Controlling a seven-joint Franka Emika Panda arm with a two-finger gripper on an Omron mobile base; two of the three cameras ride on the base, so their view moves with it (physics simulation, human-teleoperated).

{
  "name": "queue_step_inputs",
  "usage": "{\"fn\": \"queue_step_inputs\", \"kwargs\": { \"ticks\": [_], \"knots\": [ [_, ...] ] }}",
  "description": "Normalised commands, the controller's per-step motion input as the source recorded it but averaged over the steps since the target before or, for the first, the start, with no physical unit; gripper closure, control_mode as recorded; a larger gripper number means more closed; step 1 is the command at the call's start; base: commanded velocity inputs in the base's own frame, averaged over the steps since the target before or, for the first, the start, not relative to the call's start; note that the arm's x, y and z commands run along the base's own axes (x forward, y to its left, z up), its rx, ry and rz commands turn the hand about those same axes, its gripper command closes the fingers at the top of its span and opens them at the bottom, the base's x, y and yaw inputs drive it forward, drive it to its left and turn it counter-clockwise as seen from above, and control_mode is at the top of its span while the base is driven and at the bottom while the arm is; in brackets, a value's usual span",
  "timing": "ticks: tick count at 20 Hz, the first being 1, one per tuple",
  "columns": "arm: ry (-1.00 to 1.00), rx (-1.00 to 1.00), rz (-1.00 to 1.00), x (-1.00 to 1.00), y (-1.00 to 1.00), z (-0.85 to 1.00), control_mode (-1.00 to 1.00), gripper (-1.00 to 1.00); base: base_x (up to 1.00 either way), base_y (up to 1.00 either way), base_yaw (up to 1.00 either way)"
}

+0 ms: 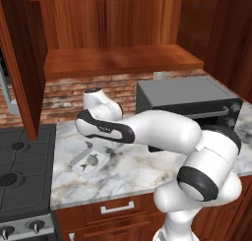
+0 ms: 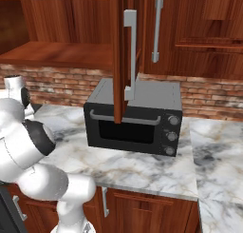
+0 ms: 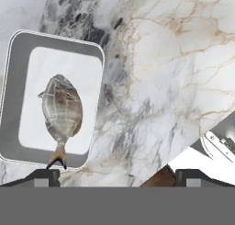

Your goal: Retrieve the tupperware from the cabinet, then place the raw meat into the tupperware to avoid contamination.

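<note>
The gripper (image 3: 117, 176) hangs wide and empty above the counter (image 3: 174, 59), and at ten o'clock the raw meat (image 3: 61, 113) already lies inside the tupperware (image 3: 16, 88) (job looks done): lift straight up, clear of the rim.

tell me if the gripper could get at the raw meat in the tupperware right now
Probably yes. In the hand view the gripper hangs over the marble counter with its fingertips spread, and the raw meat lies uncovered in the lidless tupperware just to one side. Nothing stands between them.
</note>
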Motion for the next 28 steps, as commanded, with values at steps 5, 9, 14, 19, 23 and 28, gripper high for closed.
{"fn": "queue_step_inputs", "kwargs": {
  "ticks": [5,9,14,19,23,28],
  "knots": [
    [-0.11,-0.01,0.05,-0.58,-0.73,0.05,-1.00,-1.00,0.00,0.00,0.00],
    [-0.20,0.00,0.08,-0.42,-0.88,0.05,-1.00,-1.00,0.00,0.00,0.00],
    [-0.20,0.00,0.08,-0.50,-0.89,0.12,-1.00,-1.00,0.00,0.00,0.00],
    [-0.20,0.00,0.07,-0.49,-0.87,0.13,-1.00,-1.00,0.00,0.00,0.00],
    [-0.13,0.00,0.07,-0.32,-0.88,0.21,-1.00,-1.00,0.00,0.00,0.00],
    [-0.08,0.02,0.04,-0.03,-0.73,0.05,-1.00,-1.00,0.00,0.00,0.00]
  ]
}}
